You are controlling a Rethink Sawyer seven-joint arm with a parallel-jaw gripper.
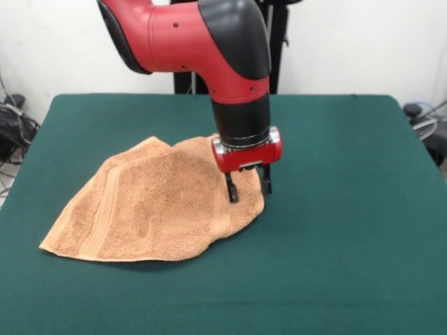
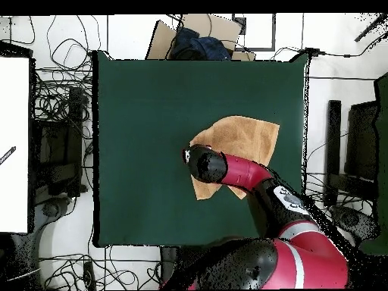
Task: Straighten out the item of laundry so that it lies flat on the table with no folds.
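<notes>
Black two-fingered gripper (image 1: 248, 188) on a red wrist, pointing straight down, fingers parted with a clear gap between them, nothing held. Left fingertip (image 1: 232, 196) in the front view touching or just above the light orange-tan terry-cloth hand towel (image 1: 154, 206); the other fingertip at the towel's edge, just over green cloth. Red and black robot arm (image 1: 209, 42) reaching down from above the towel's far side. Towel rumpled, not flat: a raised hump beneath the gripper, a fold running down from it, a smoother woven band along the lower left part. Towel spread away from the gripper to the left and toward the camera in the front view. Beneath the towel, large rectangular table covered in dark green felt-like cloth (image 1: 349, 209), with the towel left of the table's centre in that view. In the overhead view, towel (image 2: 242, 140) partly hidden under the arm (image 2: 235, 170).
</notes>
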